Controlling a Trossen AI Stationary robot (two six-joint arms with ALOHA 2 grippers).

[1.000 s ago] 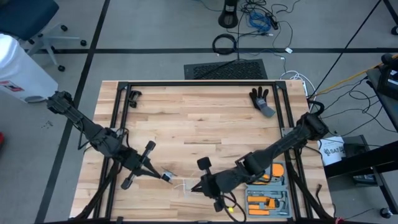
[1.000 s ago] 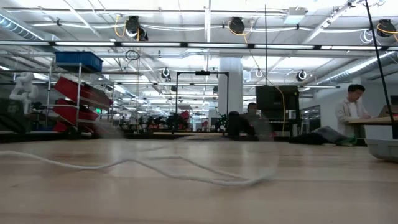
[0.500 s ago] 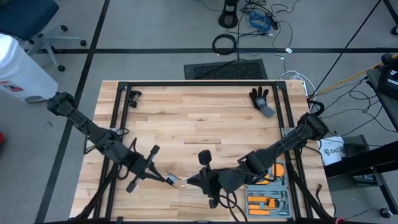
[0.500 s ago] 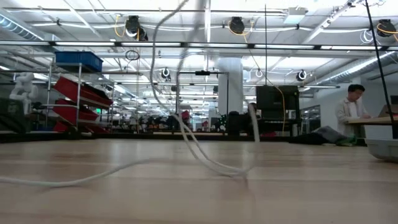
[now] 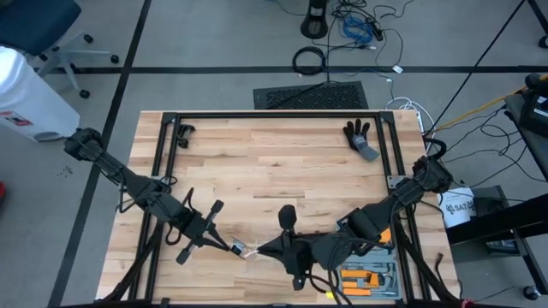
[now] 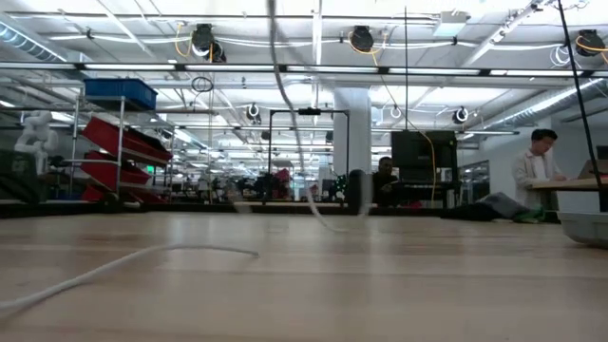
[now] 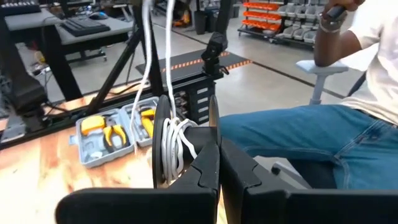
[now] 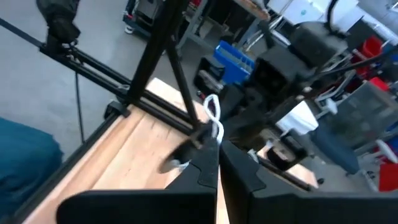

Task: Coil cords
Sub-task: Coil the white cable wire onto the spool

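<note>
Only one text can be partly read: dark letters "SAT" on a white angular bag or sheet, just beside the right edge of the light wooden table. The label on the white container left of this table is not readable.

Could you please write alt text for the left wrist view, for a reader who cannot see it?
The left gripper, shut, holds a black reel wound with white cord, strands rising out of frame. Behind lie an open tool case on the wooden table and a seated person's legs.
</note>
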